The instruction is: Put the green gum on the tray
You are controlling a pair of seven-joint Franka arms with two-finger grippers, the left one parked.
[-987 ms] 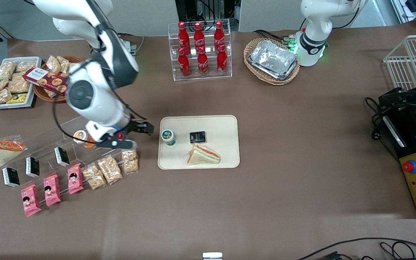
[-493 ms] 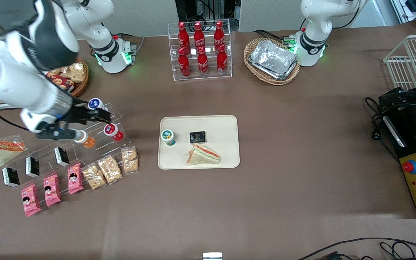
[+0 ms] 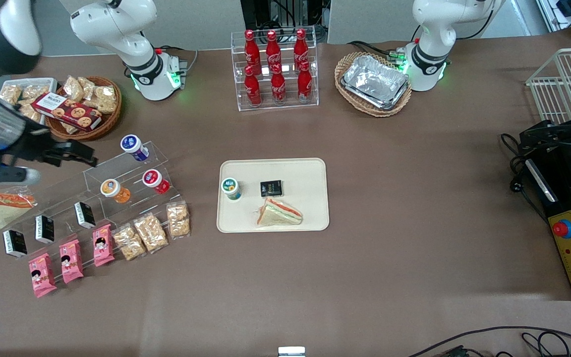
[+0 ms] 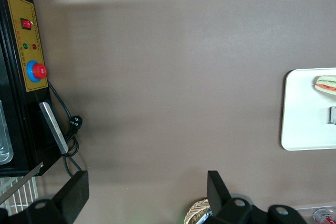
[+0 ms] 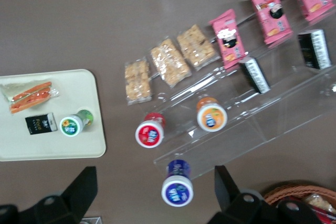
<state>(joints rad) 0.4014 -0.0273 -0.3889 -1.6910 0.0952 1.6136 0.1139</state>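
The green gum [image 3: 230, 188], with a green-rimmed white lid and a teal body, stands upright on the beige tray [image 3: 305, 171], near the tray's edge toward the working arm's end. It also shows in the right wrist view [image 5: 73, 124] on the tray [image 5: 47, 149]. My right gripper [image 3: 80, 154] is open and empty. It hangs high over the clear stand, well away from the tray toward the working arm's end of the table. In the right wrist view the gripper [image 5: 155, 192] has its fingers spread wide above the blue canister [image 5: 177, 186].
A clear stepped stand [image 3: 117, 168] holds blue [image 3: 134, 147], orange [image 3: 113, 190] and red [image 3: 155, 180] canisters, with snack packets in front. A sandwich [image 3: 279, 212] and a black packet [image 3: 271, 188] lie on the tray. A cola rack [image 3: 275, 69] and a foil-tray basket [image 3: 373, 83] stand farther back.
My gripper has swung away from beside the tray toward the working arm's end of the table, passing over the stand. The green gum stays on the tray.
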